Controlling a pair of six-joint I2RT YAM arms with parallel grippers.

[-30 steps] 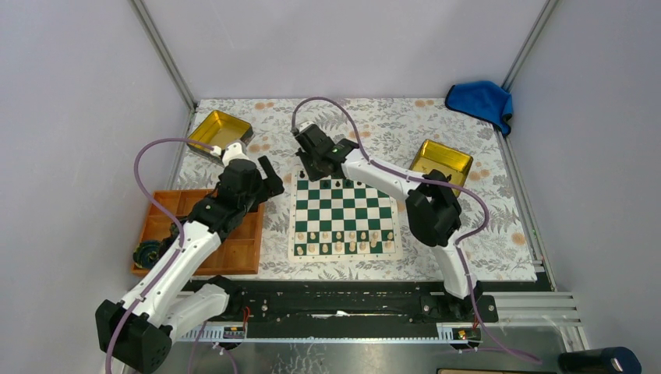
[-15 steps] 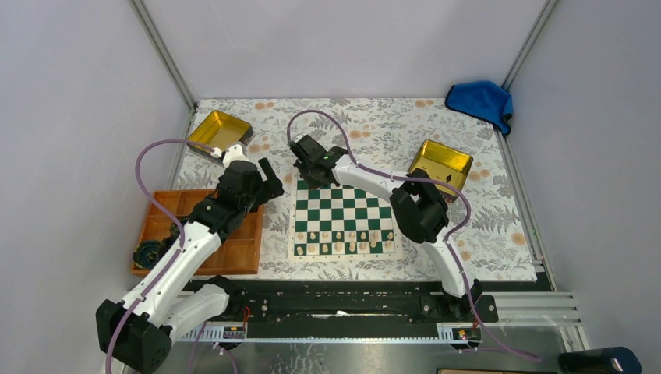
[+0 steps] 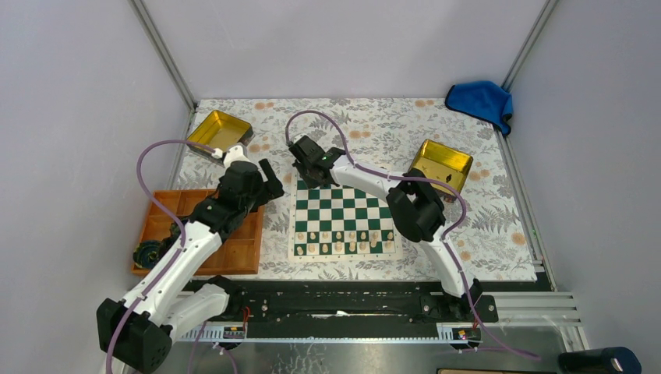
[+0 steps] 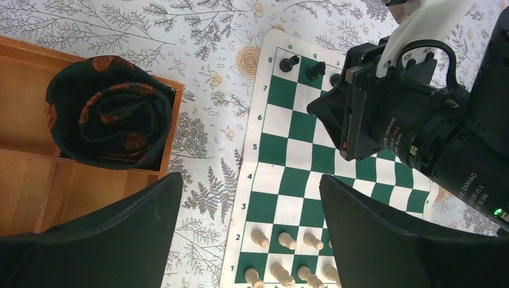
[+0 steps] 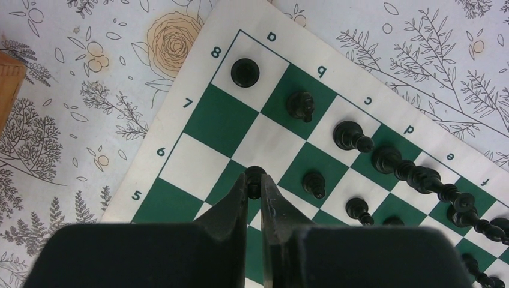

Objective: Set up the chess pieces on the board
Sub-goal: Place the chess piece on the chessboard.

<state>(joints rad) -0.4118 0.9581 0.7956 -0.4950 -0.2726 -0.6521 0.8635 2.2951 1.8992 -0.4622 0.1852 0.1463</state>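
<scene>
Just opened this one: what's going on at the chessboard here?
The right gripper is shut on a small black chess piece, holding it over the far left part of the green-and-white chessboard. Other black pieces already stand in the far rows, though the two row-7 squares nearest that corner are bare. Cream-coloured pieces fill the near two rows. The left gripper hangs open and holds nothing, between the orange wooden compartment tray and the board.

I see a table (image 3: pixel 390 117) under a floral-print covering. Plain pale walls (image 3: pixel 335 47) enclose it on three sides; metal posts (image 3: pixel 165 56) rise from its far corners. Lighting is even.
</scene>
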